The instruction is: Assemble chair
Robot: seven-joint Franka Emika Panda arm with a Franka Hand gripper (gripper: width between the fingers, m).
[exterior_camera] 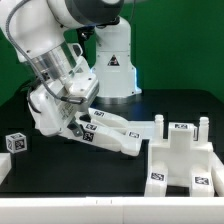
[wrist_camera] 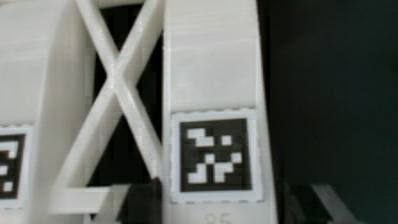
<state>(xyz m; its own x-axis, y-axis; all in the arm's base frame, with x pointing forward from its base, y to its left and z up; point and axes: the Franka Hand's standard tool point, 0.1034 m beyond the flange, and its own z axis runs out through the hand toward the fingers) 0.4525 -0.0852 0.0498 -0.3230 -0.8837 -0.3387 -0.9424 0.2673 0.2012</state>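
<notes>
A long white chair frame with an X-shaped cross brace hangs tilted just above the black table, reaching toward the exterior view's right. My gripper is shut on one of its side rails, which carries a black-and-white tag. In the wrist view my gripper straddles that rail, with one dark finger on each side of it. A blocky white chair part with several tags stands at the exterior view's front right, just beyond the frame's far end.
A small white block with a tag sits alone at the exterior view's far left. The arm's white base stands at the back centre against a green backdrop. The table's front edge runs close below the parts.
</notes>
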